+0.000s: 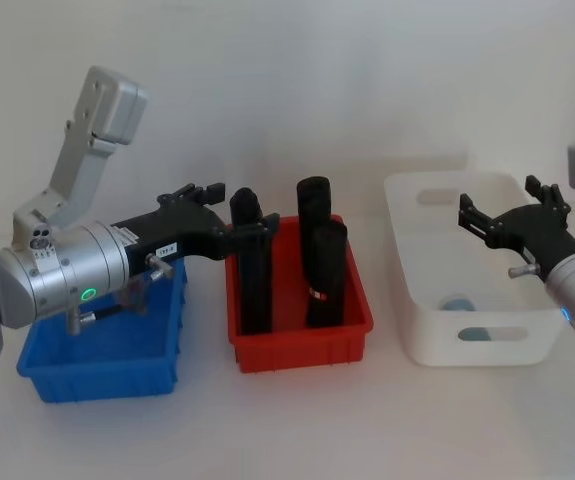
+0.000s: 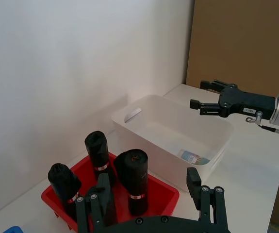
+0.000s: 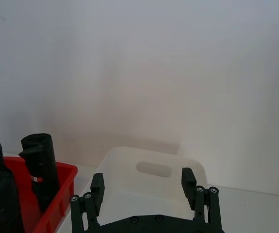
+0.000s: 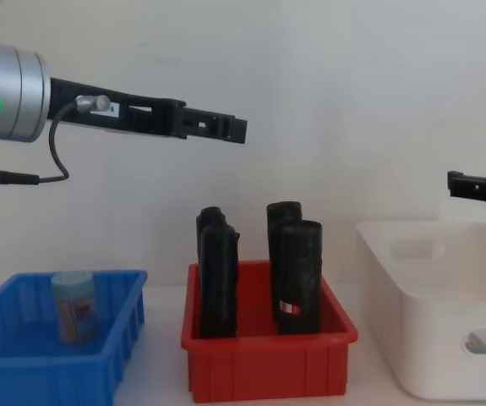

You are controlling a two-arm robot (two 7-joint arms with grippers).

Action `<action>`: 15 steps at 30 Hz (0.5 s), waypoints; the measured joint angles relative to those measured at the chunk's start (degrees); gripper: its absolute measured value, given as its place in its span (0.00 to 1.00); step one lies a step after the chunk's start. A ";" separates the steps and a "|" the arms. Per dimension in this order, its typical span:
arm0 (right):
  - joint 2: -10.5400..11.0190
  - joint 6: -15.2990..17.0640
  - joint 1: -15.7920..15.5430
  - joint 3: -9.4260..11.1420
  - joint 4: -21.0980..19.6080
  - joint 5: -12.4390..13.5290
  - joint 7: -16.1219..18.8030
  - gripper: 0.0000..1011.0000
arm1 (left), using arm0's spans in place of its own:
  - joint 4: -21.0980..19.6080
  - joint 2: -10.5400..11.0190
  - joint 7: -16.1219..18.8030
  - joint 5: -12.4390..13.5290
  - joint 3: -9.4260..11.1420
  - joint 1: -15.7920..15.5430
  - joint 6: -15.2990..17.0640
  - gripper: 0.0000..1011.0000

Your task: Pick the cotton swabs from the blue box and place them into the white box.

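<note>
the small clear cotton swab jar with a pale blue lid point(image 4: 75, 304) looks light, hard and smooth, so pinch its sides. it stands in the bright blue plastic box point(image 4: 23, 372), far below the left tool point(image 4: 230, 128), back behind its spread tips. the right tool point(image 1: 475, 218), spread too, hangs over the big white plastic tub point(image 4: 420, 355).
</note>
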 joint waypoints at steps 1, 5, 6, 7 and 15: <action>0.04 -0.02 -0.14 -0.01 -0.14 0.05 0.00 0.99 | 0.00 0.00 0.00 0.00 0.00 0.00 0.00 0.99; 0.40 -0.21 -1.57 -0.20 -1.66 0.52 -0.05 0.99 | -0.01 -0.07 1.98 0.69 0.68 0.84 -1.78 0.99; 0.47 -0.24 -1.83 -0.23 -1.92 0.62 -0.06 0.99 | -0.03 -0.10 2.83 1.01 0.99 1.21 -2.56 0.99; 0.55 -0.28 -2.21 -0.26 -2.27 0.73 -0.08 0.99 | -0.04 -0.12 3.37 1.20 1.18 1.45 -3.07 0.99; 1.70 -0.87 -6.72 -0.83 -6.88 2.23 -0.27 0.99 | -0.18 -0.35 9.04 3.23 3.18 4.00 -8.29 0.99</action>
